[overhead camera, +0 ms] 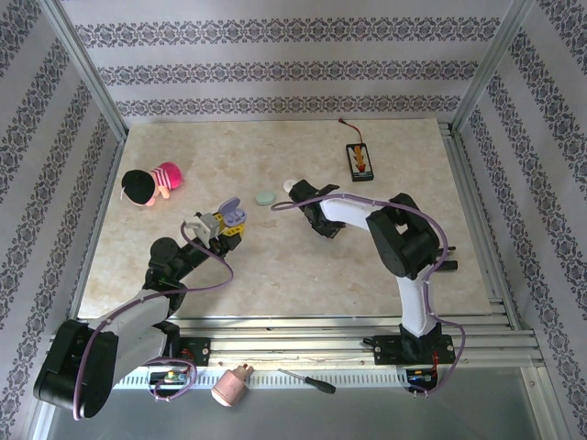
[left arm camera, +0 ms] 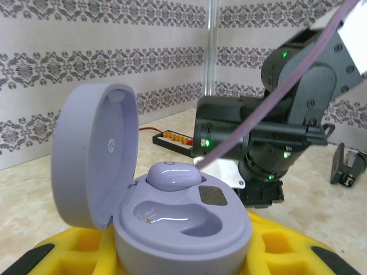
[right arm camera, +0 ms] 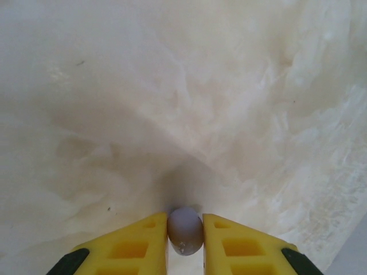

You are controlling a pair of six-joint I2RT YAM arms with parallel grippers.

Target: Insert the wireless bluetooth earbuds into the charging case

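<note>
Right gripper [right arm camera: 185, 220] pinches earbud [right arm camera: 185, 230], bare tabletop [right arm camera: 172, 86] around; left gripper [overhead camera: 231, 220] holds case [left arm camera: 183, 235]

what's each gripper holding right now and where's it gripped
The left gripper holds the open charging case by the sides of its base. The right gripper pinches a lavender earbud across its sides at the fingertips.

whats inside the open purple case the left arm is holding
One lavender earbud sits at the back of the charging case; the front socket is empty, with a dark patch beside it. Yellow fingers of the left gripper grip the case's base.
</note>
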